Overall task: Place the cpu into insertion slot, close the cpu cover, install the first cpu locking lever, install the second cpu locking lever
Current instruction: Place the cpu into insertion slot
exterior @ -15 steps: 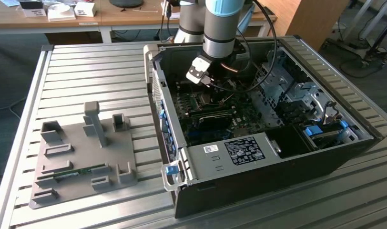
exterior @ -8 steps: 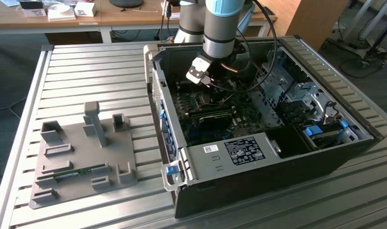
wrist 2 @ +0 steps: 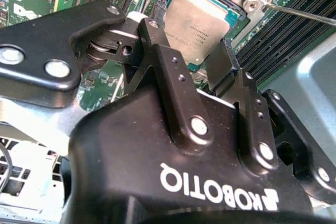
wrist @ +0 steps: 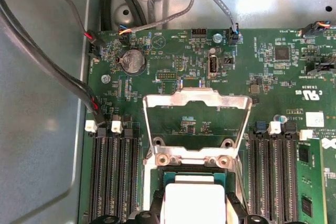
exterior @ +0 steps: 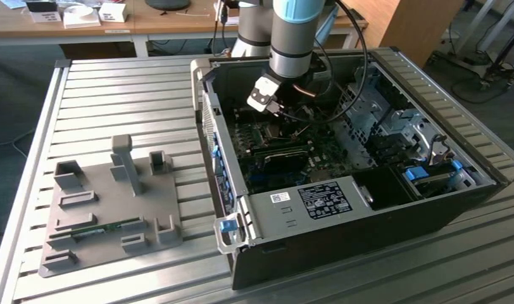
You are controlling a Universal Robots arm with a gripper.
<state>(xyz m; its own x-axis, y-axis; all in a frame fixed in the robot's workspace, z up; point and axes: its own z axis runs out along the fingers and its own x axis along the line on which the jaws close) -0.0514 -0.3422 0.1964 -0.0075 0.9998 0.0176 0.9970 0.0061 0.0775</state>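
My gripper [exterior: 269,104] reaches down into the open black computer case [exterior: 350,234], over the dark green motherboard [wrist: 262,77]. Its two black fingers [wrist 2: 152,32] stand on either side of the cpu [wrist 2: 202,19], a silvery square chip, and touch its edges in both wrist views. The cpu [wrist: 190,198] sits at the insertion slot [wrist: 148,187]; I cannot tell whether it is fully seated. The cpu cover [wrist: 195,98], a silvery frame with a square window, stands raised on its hinge just beyond the slot. A thin silvery lever rod [wrist 2: 304,15] is hinged beside the slot.
Long black memory slots [wrist: 113,177] flank the socket on both sides. Grey and black cables [wrist: 52,72] run along the case wall. On the exterior view's left, a grey fixture plate [exterior: 113,215] with a memory stick rests on the slatted metal table [exterior: 113,88].
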